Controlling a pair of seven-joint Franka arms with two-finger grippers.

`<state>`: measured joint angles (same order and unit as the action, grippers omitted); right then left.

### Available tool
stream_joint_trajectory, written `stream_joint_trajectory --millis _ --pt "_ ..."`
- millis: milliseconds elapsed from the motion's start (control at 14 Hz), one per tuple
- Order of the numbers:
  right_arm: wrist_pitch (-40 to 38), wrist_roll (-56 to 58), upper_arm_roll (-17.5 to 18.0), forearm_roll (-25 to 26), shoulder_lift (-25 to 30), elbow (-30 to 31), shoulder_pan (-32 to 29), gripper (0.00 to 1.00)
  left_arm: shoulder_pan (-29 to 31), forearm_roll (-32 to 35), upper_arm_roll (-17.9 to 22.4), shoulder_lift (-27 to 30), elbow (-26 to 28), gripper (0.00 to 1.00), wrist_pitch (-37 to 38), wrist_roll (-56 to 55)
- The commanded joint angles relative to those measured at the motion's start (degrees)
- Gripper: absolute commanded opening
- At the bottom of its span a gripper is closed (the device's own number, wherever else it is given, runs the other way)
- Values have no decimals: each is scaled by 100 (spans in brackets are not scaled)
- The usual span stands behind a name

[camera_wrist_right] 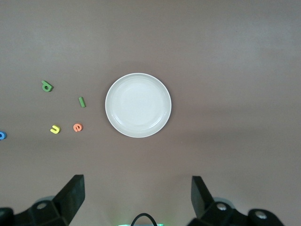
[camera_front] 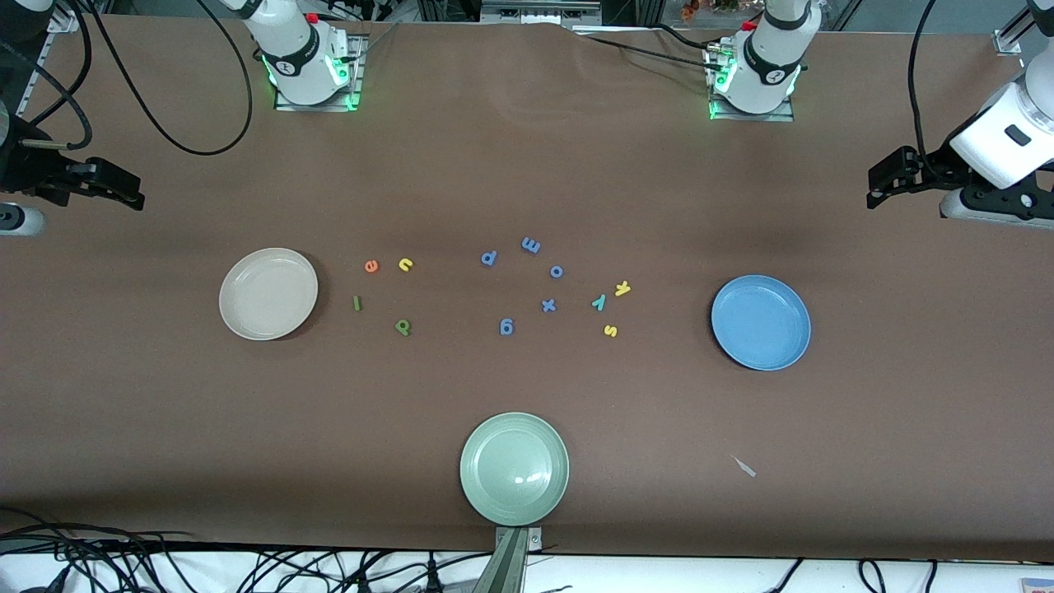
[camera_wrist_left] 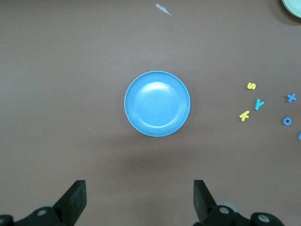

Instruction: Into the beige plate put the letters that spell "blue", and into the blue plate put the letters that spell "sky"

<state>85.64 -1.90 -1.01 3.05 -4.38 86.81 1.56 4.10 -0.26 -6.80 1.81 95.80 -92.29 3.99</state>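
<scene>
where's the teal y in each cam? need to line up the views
Front view: the teal y lies between the yellow k and the blue x, toward the blue plate.
Left wrist view: the y sits between the s and the k.
Right wrist view: not in it.
Shared landmark: the blue plate.

front: high, facing robots | wrists: overhead, downward | shared: plates, letters

**White arms, black grippers**

You are looking at two white Franka arms on square metal base plates, green lights glowing at each base. Black bands are ringing the lower joints, with what may be red buttons beside them. Black cables are trailing from both. The left gripper [camera_wrist_left: 138,200] and right gripper [camera_wrist_right: 136,197] are showing black, wedge-shaped fingers.
</scene>
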Motion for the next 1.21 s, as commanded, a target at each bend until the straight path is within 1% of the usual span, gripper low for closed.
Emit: stream_joint_trajectory --millis 0,1143 --pt "-12 -30 13 -24 7 20 -16 100 -5 61 3 56 -35 100 80 76" --pt "58 23 13 29 -1 -15 -24 100 -14 43 3 56 -35 100 80 58"
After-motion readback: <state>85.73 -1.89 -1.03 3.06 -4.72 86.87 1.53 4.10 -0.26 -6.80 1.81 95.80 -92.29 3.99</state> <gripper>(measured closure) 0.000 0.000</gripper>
